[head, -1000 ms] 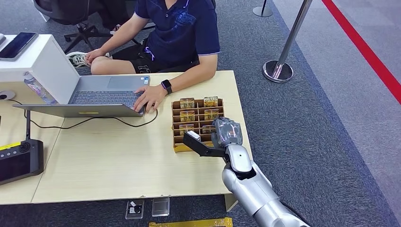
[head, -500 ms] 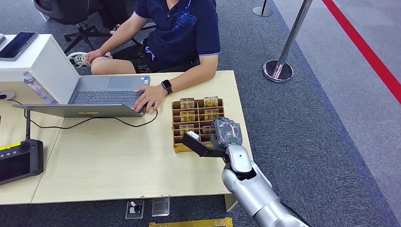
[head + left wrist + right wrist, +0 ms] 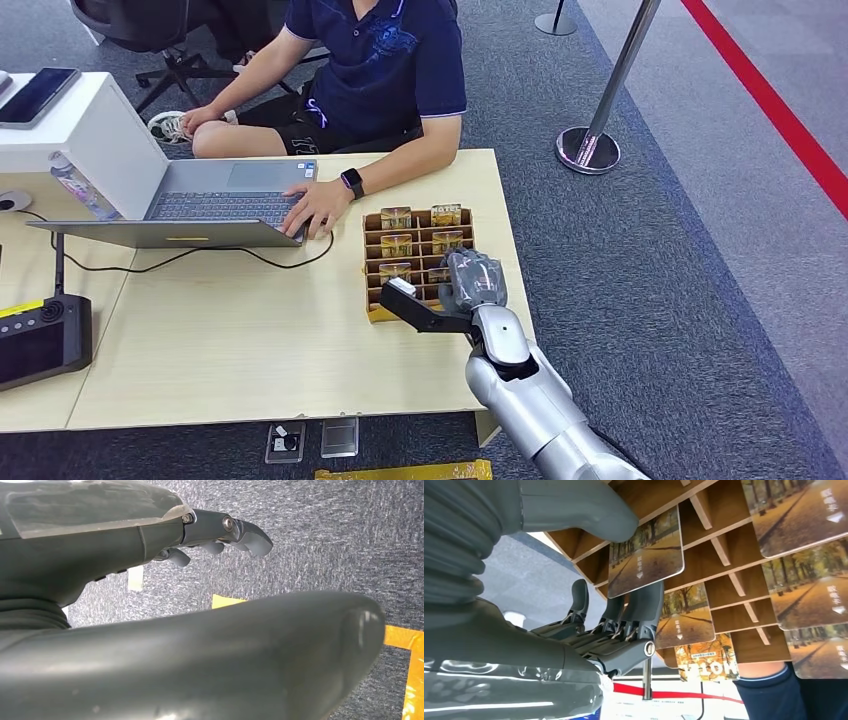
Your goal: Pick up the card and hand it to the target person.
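Observation:
A wooden card rack (image 3: 374,256) stands on the table's right side and holds several autumn-photo cards (image 3: 396,243). My right hand (image 3: 474,281) hangs over the rack's near right corner. In the right wrist view one card (image 3: 646,555) sits between the thick thumb (image 3: 584,507) and the dark fingers (image 3: 643,605), which touch its edges. The card still stands in its slot in the rack (image 3: 719,565). The target person (image 3: 385,60) sits across the table with one hand (image 3: 316,210) on a laptop. My left hand (image 3: 215,530) hangs over the carpet, fingers apart and holding nothing.
An open laptop (image 3: 200,205) and its cable lie on the light wood table (image 3: 250,340). A black controller (image 3: 40,340) sits at the near left edge. A white box (image 3: 70,130) stands at the far left. A stanchion base (image 3: 589,149) stands on the carpet at the right.
My right hand has crept slightly left and toward the rack. The person's hand stays on the laptop.

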